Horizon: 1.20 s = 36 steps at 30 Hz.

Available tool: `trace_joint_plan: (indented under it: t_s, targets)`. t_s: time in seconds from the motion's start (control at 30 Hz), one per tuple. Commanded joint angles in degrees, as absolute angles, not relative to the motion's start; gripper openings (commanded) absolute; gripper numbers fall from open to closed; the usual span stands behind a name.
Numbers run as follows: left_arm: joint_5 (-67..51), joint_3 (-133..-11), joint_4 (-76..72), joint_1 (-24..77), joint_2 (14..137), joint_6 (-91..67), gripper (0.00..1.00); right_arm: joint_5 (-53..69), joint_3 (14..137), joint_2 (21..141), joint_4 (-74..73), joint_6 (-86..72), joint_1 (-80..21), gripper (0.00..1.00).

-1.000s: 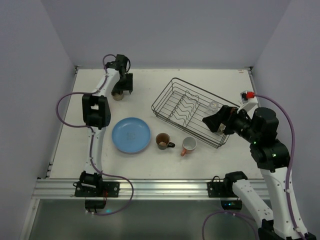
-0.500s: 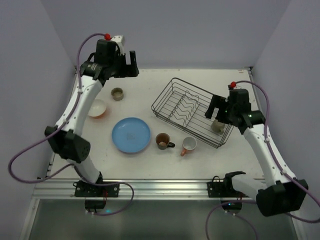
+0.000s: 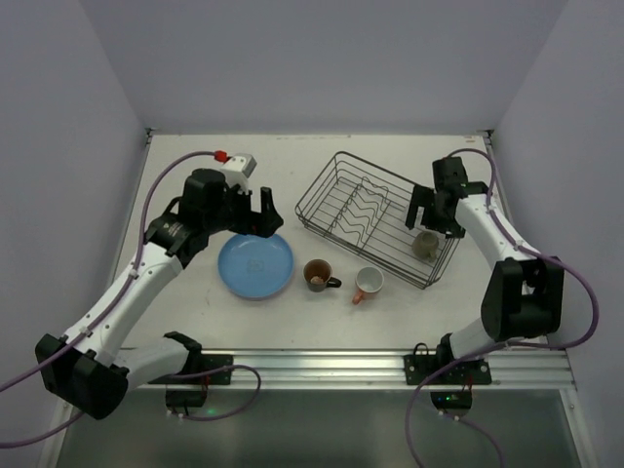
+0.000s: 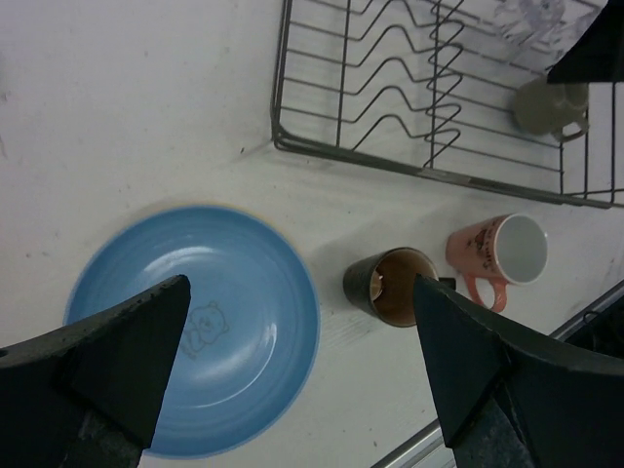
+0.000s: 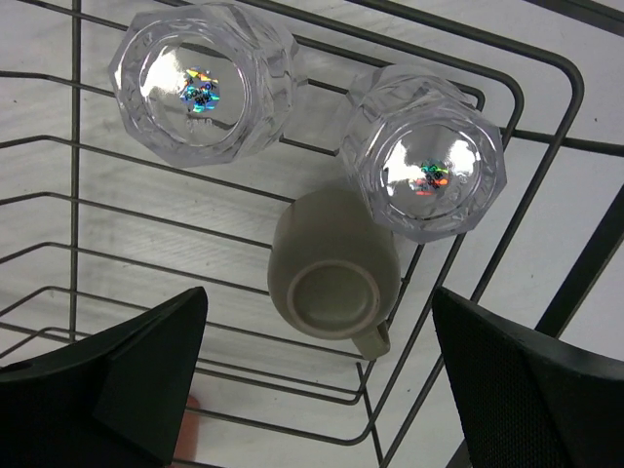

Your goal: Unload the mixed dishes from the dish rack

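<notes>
- Two grippers are in view and neither holds anything. The right gripper [image 5: 319, 292] hangs with its jaws spread wide, directly over an olive cup [image 5: 331, 255] at one end of the dish rack [image 4: 278, 88].
- That spread straddles the cup, which I read as lining up for a grasp across its body. The cup sits base-up on the wires, presumably left to drain.
- Two clear glasses share that end of the rack, also base-up. One glass [image 5: 200, 83] stands apart from the cup and the other glass [image 5: 427, 166] seems to touch it, leaving little room for a finger on that side.
- The left gripper [image 4: 300, 285] gapes just as wide and empty, outside the rack beside its long wall, over a light blue plate [image 4: 195, 331].
- Along that same wall of the rack stand a brown mug [image 4: 390, 286], upright, and a pink mug [image 4: 502, 252], also upright. Both look already unloaded.
- The rack's wavy dividers are bare, so the cup and glasses appear to be all that remains.
</notes>
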<state>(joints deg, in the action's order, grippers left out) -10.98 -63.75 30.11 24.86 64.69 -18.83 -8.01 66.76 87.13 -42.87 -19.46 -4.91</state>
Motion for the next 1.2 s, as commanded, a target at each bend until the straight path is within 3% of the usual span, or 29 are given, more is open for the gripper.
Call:
trace_joint_plan:
  t_s: [0.0,0.7,0.9,1.0,1.1,1.17]
  targets:
    - [-10.6,-60.0,27.7,24.7,59.3,-15.7,1.0,-10.5,70.0,88.7,-42.5,-18.9,-4.8,0.99]
    - [-13.3,-52.8,23.7,24.6,58.4,-15.3,1.0,-7.5,61.0,91.3,-35.2,-21.9,-4.9,0.81]
    - [-12.4,-52.7,23.6,24.6,58.1,-15.3,1.0,-7.5,60.6,91.3,-34.5,-21.4,-4.9,0.65]
    - [-12.4,-52.8,23.5,24.6,58.1,-15.4,1.0,-7.3,60.5,89.7,-34.5,-20.8,-5.2,0.38]
    - [-12.4,-53.0,23.5,24.6,58.2,-15.6,1.0,-6.9,60.4,87.2,-34.9,-20.5,-5.5,0.24]
    - [-12.4,-53.1,23.3,24.6,57.9,-15.7,1.0,-5.5,60.0,85.3,-34.8,-20.5,-5.8,0.22]
